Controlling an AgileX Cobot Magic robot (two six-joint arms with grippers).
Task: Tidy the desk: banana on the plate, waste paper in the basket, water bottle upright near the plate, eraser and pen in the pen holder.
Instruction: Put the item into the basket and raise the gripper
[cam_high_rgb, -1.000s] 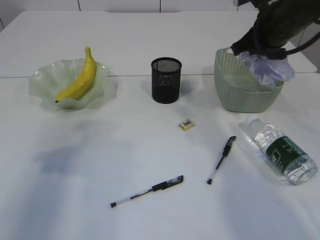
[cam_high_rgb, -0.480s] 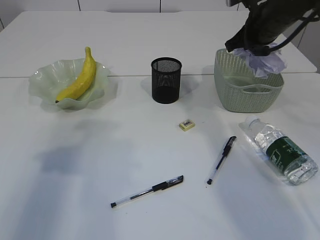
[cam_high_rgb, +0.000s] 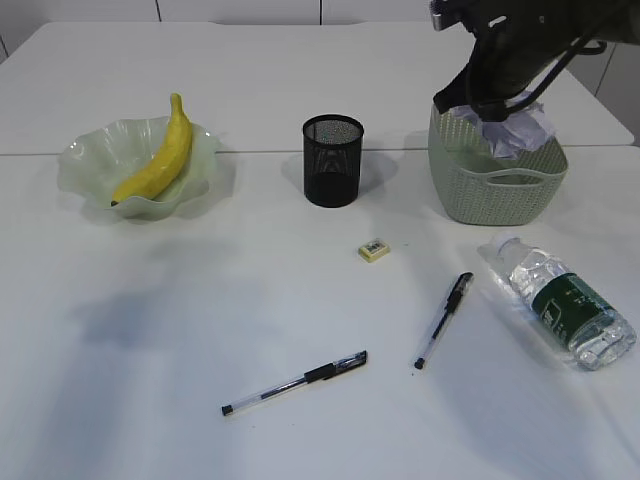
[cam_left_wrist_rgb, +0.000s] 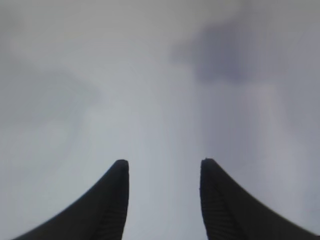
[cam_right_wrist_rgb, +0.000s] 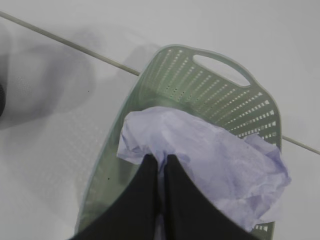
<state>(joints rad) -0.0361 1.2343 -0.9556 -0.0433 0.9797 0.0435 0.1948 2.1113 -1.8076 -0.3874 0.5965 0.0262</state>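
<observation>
My right gripper (cam_right_wrist_rgb: 160, 159) is shut on the crumpled pale-lilac waste paper (cam_right_wrist_rgb: 220, 165), which hangs over the open top of the green basket (cam_right_wrist_rgb: 235, 105). From outside, the waste paper (cam_high_rgb: 520, 128) sits at the basket (cam_high_rgb: 495, 185) rim under the dark arm. The banana (cam_high_rgb: 160, 155) lies on the green wavy plate (cam_high_rgb: 80, 160). The water bottle (cam_high_rgb: 565, 312) lies on its side at the right. The eraser (cam_high_rgb: 373, 249) and two pens (cam_high_rgb: 443, 320) (cam_high_rgb: 295, 382) rest on the table before the black mesh pen holder (cam_high_rgb: 332, 160). My left gripper (cam_left_wrist_rgb: 164, 165) is open over bare table.
A seam in the white table (cam_high_rgb: 250, 152) runs behind the plate and pen holder. The left arm itself is outside the exterior view; only its faint shadow (cam_high_rgb: 130, 315) falls on the table's left half.
My right arm has carried the waste paper back and to the left, from the basket's right rim to above its opening. Nothing else has moved.
</observation>
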